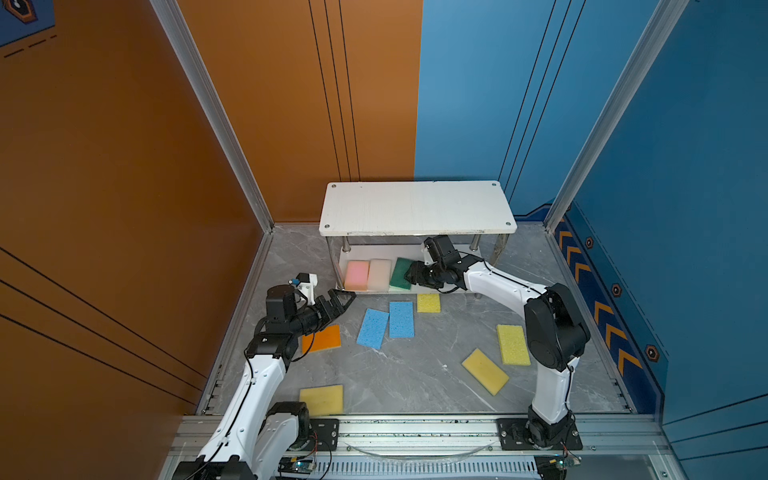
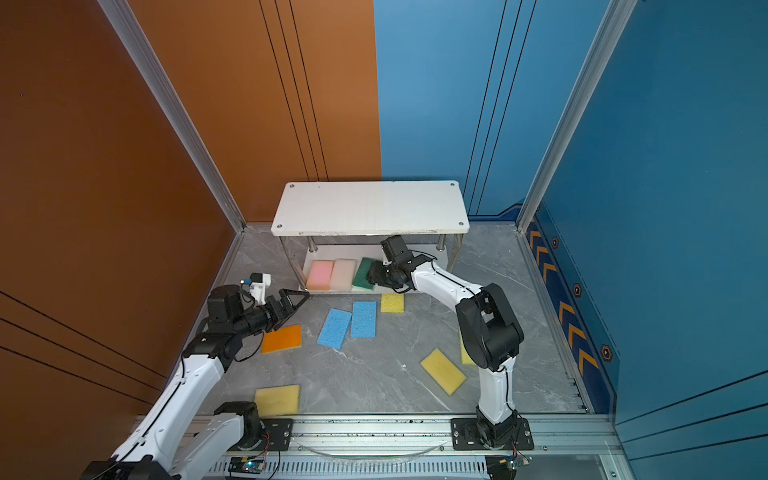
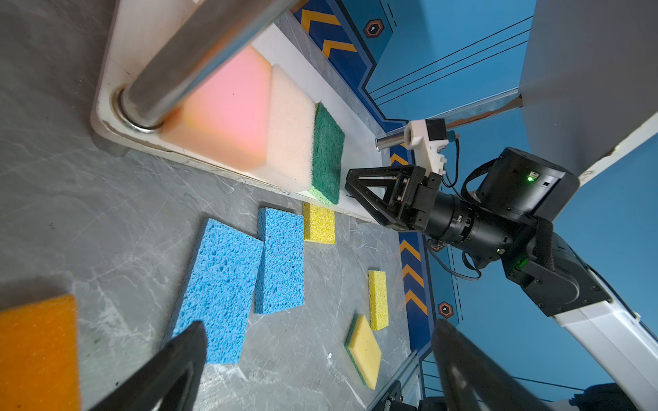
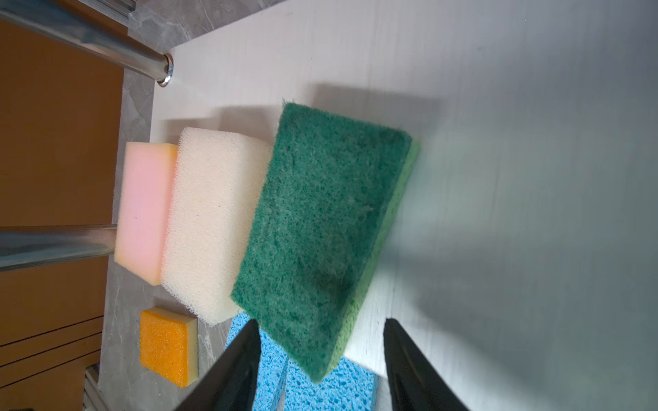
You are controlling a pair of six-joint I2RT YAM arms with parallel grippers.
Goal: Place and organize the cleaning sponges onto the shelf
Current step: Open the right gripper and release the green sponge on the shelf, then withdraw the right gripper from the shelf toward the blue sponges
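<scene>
On the lower board of the shelf (image 1: 417, 208) I see pink sponge (image 1: 356, 275), off-white sponge (image 1: 379, 274), green sponge (image 1: 401, 272); on the desk (image 1: 399, 374), seven more sponges (image 1: 401, 319).

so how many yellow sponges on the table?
4 yellow sponges: one just before the shelf, two by the right arm, one at the near edge by the left arm. Arms could hide more.

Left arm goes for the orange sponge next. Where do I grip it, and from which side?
Probably best to come straight down from above and pinch the orange sponge across its short width, with the jaws on its two long edges. It lies flat on the table, clear of the other sponges, so both edges are free. The open left gripper points sideways and would need tilting down.
</scene>
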